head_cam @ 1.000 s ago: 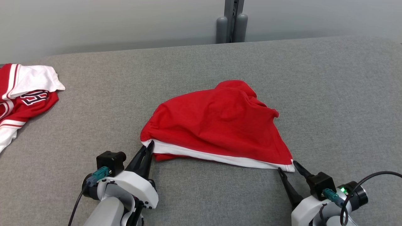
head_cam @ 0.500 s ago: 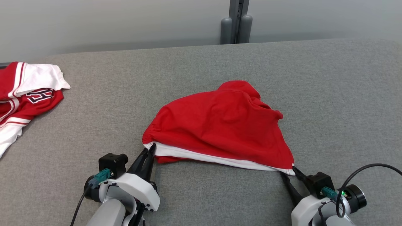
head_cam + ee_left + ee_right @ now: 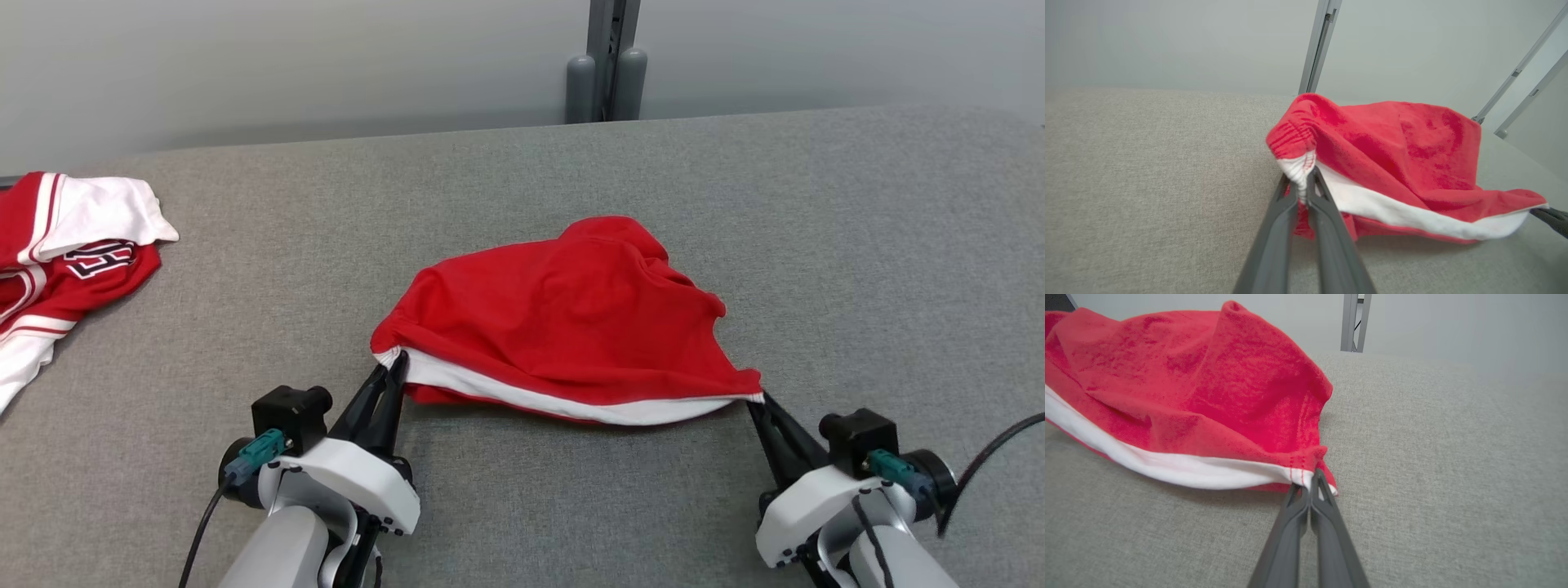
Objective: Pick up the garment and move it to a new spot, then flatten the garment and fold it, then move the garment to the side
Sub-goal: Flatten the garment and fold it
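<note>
Both jaws pinched tight on the white hem: left gripper (image 3: 395,369) has the near-left corner of the red garment (image 3: 571,318), right gripper (image 3: 756,403) has the near-right corner. The garment sits in the middle of the bench (image 3: 522,171), hem stretched between the two and raised just off the fabric. Over at the left edge lies a red-and-white jersey (image 3: 73,245).

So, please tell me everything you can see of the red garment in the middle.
The red garment looks like soft knit cloth with a white band along its near edge. It lies crumpled in a hump on the grey fabric surface, not flat. The left gripper is shut on its gathered left corner and the right gripper on its right corner, so the near edge hangs stretched between them.
</note>
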`<state>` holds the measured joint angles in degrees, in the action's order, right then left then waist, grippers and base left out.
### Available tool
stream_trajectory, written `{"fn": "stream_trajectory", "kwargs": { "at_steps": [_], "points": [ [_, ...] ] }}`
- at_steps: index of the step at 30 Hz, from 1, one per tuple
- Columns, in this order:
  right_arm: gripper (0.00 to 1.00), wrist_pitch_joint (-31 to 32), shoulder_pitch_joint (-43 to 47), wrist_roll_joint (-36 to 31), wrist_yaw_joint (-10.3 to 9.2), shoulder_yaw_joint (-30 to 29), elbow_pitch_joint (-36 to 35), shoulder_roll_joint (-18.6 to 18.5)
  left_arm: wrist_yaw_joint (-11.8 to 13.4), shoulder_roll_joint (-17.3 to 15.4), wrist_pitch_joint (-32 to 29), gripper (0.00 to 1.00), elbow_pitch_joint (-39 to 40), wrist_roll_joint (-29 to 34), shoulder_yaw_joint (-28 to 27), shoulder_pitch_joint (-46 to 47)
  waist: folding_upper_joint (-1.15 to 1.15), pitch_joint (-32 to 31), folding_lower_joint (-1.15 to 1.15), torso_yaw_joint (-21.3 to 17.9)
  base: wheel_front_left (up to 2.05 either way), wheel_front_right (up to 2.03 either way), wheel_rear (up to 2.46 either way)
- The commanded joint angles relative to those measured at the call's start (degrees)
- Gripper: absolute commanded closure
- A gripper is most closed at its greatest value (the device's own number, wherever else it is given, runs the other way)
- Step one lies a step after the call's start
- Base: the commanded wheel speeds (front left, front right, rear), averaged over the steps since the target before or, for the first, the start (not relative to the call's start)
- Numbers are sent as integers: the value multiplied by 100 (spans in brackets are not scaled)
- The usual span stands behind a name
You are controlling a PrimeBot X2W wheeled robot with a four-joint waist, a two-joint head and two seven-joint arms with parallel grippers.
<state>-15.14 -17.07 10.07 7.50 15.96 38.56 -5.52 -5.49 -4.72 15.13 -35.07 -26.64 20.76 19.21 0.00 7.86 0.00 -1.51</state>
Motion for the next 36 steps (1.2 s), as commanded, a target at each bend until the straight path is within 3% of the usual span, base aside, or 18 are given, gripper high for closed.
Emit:
{"fn": "stream_trajectory", "kwargs": {
  "at_steps": [1,7,13,21,26,31,36],
  "points": [
    [100,-1,8,131,-1,-46,-321,-100,-6,-30,2,100,139,44,-32,-42,0,-45,0,-39,0,0,0],
    [100,-2,-2,500,-1,-187,-1290,-282,-102,-33,-3,100,580,-177,-41,-19,0,-205,0,-105,0,0,0],
    [100,-1,110,767,-1,-513,-2430,-489,-151,-208,-119,100,1560,-468,-25,-110,0,-451,0,-166,0,0,0],
    [100,4,210,1013,-1,-940,-3770,-681,-172,-586,-982,100,3421,-1048,-88,-129,0,-719,0,-203,0,0,0],
    [100,255,32,1156,-1,-1162,-4515,-759,-31,-850,-1682,100,4360,-1109,-127,245,0,-753,0,-236,0,0,0],
    [100,617,-377,1188,-1,-1233,-4757,-775,-1,-1011,-2352,100,4575,-1082,-19,916,0,-517,0,-296,0,0,0],
    [100,861,-1282,1188,-1,-862,-4279,-867,-49,-1000,-2864,100,4025,-1132,74,1956,0,73,0,-418,0,0,0]
  ]
}}
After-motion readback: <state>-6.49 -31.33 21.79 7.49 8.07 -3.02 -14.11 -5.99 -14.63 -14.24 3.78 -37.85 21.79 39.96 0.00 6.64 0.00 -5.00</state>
